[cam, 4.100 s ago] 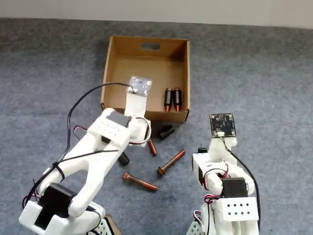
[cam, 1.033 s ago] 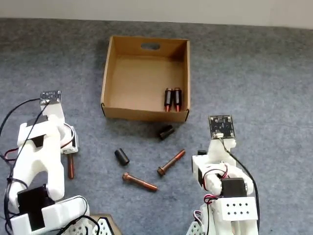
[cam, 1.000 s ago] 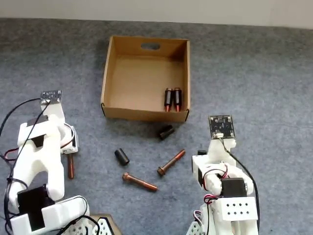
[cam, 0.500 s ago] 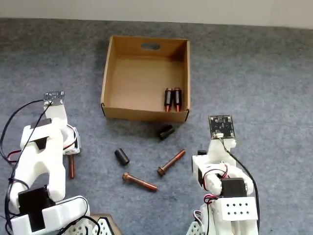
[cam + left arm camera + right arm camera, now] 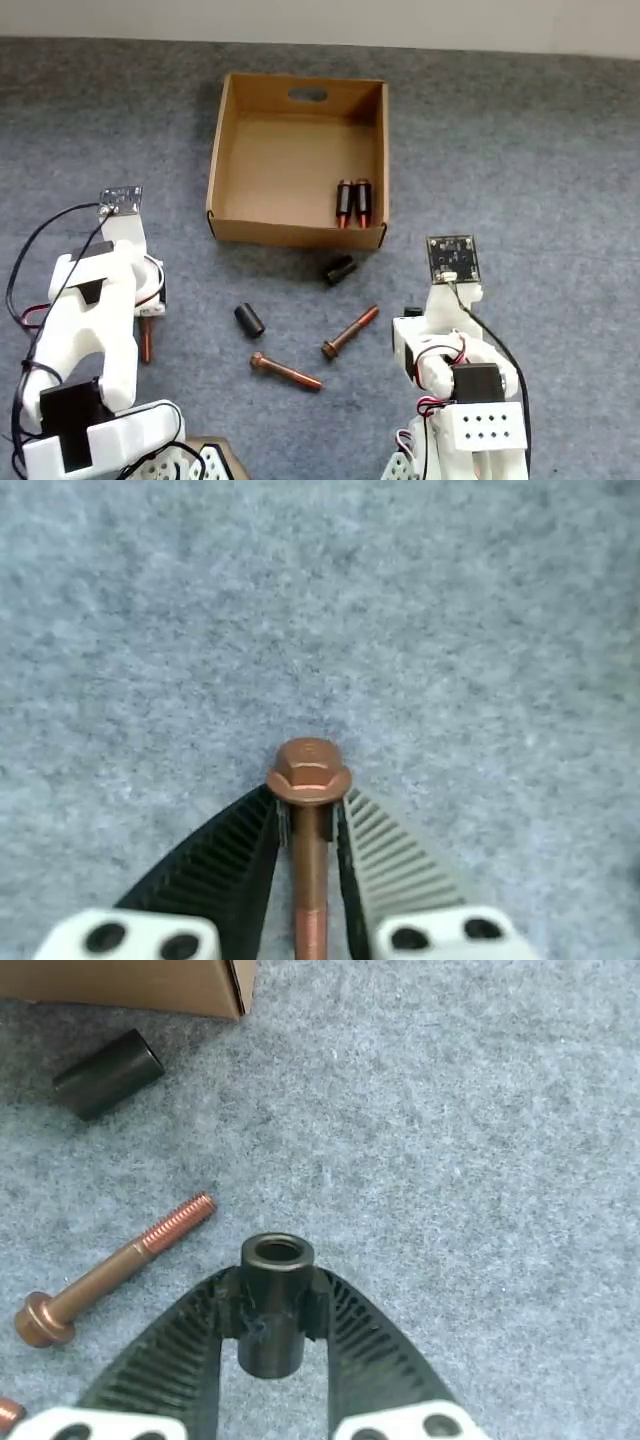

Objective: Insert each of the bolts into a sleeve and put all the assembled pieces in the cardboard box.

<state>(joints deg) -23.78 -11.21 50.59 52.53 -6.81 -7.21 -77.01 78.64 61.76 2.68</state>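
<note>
grey carpet all over the table, pale wall strip along the far edge. parked toward the far side, the cardboard box (image 5: 297,236), with two assembled pieces (image 5: 352,203) side by side against its right wall.

and there, pinched in the left gripper (image 5: 309,800): a copper bolt (image 5: 309,777), fingers pressed on the shank just under the hex head, head poking out past the tips. hung low over the carpet, well left of the box.

over on the other side, clamped in the right gripper (image 5: 273,1280): a black sleeve (image 5: 272,1310), bore open and facing outward, near the box's front right corner.

loose on the carpet between the arms: one spare sleeve (image 5: 340,268) just before the box's front wall, a second spare sleeve (image 5: 249,320) nearer the left arm, plus a loose bolt (image 5: 350,332) and another loose bolt (image 5: 286,371) close by.

looked risky from here. thin grip on a round shank, so likely to pivot on first contact with the sleeve's rim. head led out front, threaded end trailed back under the wrist, so probably called for a turn of the wrist before any meeting with the bore. narrow bore, little margin: a slight tilt on either side, and probably a jam at the mouth or a sleeve pushed askew in the fingers. could also have ended with a dropped piece rolling in among the loose ones.
</note>
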